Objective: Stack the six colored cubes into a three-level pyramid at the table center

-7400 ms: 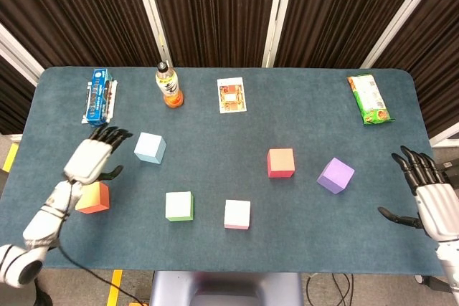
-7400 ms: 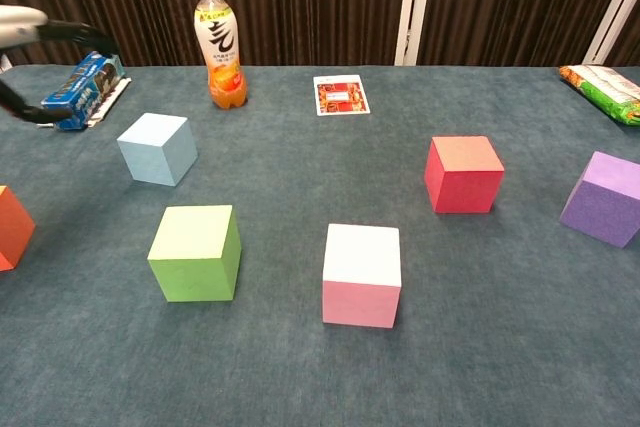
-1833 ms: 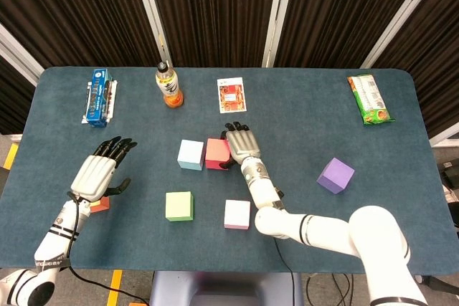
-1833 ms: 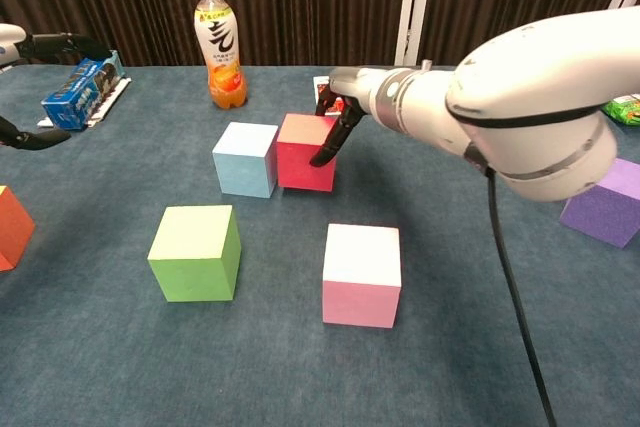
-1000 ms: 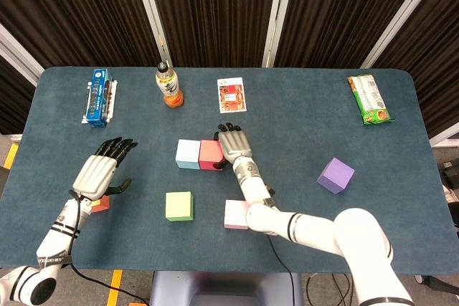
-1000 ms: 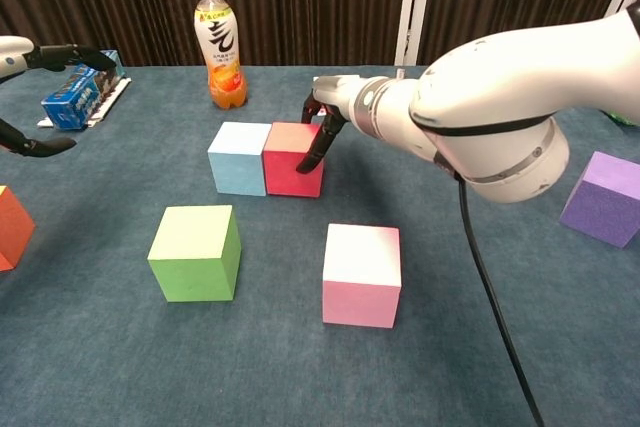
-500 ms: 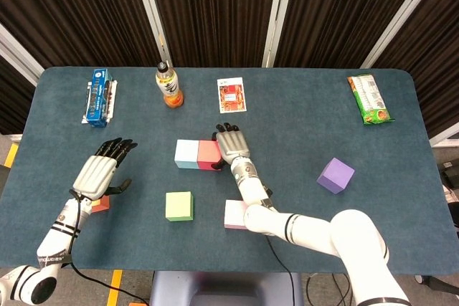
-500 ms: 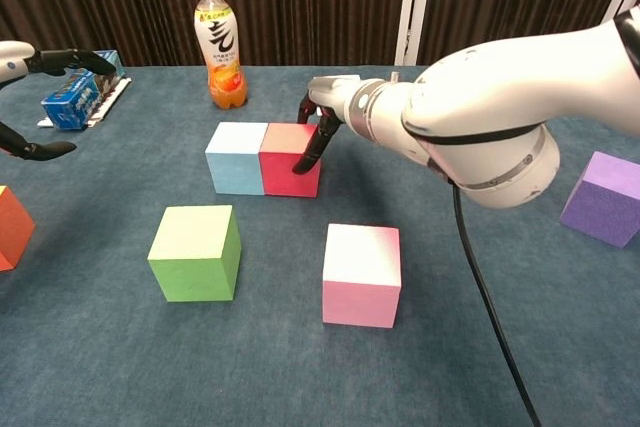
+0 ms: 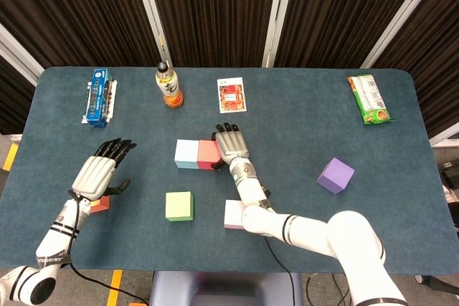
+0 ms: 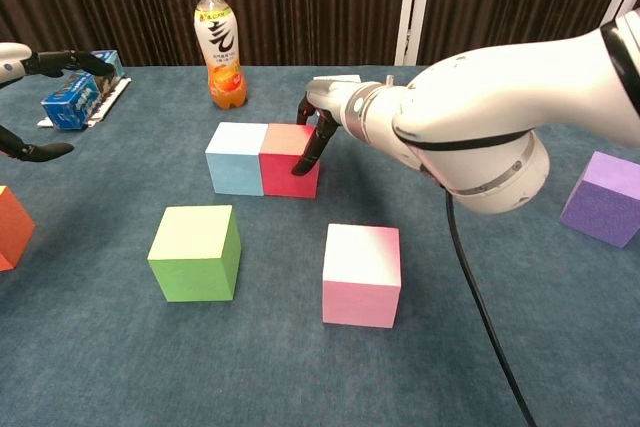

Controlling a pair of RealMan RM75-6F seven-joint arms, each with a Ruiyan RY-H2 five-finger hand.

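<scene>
Cubes matte, square-edged | red cube [image 10: 289, 160] touching blue cube [image 10: 235, 158]

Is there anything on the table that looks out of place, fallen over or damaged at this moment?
Nothing stands out. The bottle stands upright, the cubes sit flat, and the red cube is flush against the light blue cube. The orange cube is mostly hidden under the left hand in the head view.

Left robot hand [image 9: 95, 173] open and raised, right robot hand [image 9: 228, 147] fingers down
</scene>
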